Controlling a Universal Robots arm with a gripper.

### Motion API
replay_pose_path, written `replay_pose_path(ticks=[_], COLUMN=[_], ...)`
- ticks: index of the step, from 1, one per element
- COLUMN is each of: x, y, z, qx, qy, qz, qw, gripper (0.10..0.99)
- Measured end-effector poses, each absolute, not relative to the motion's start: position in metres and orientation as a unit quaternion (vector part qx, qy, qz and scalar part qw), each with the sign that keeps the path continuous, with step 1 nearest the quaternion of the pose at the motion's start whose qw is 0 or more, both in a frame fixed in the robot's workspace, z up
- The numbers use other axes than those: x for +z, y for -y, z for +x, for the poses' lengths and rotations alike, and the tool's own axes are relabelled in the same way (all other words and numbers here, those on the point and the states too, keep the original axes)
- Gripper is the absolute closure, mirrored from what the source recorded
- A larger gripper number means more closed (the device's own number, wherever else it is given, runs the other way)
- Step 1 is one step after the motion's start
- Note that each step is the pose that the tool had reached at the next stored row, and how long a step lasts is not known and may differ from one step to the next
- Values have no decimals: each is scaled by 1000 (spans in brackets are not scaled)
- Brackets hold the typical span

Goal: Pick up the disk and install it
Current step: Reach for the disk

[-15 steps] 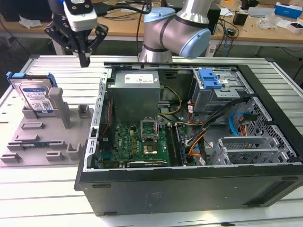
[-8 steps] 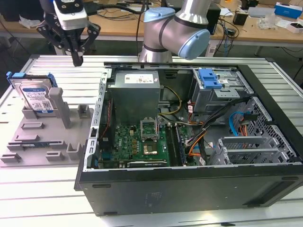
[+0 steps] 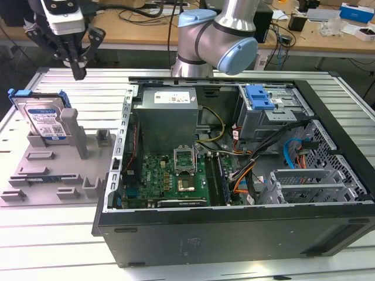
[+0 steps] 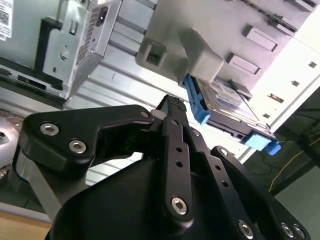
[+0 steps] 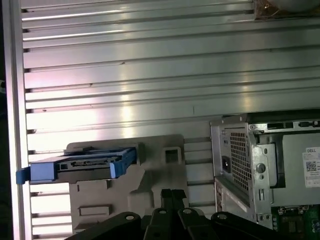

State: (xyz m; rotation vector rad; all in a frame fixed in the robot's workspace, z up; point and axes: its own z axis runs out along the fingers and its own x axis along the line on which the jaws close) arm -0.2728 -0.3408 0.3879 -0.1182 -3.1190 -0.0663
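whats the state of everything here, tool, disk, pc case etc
tool: shut, holding nothing, raised clear of the disk
disk: propped on edge in the grey holder, not gripped, not installed
computer case: lying on its side, side panel off, inside exposed
power supply: seated inside the case
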Motion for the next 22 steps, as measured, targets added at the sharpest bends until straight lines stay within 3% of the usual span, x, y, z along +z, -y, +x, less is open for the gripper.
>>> replay_pose_path(ticks=[22], x=[385], y=[324], z=[-337], qx=[-21], qy=[999], qz=[-38], qw=[17], gripper=[980])
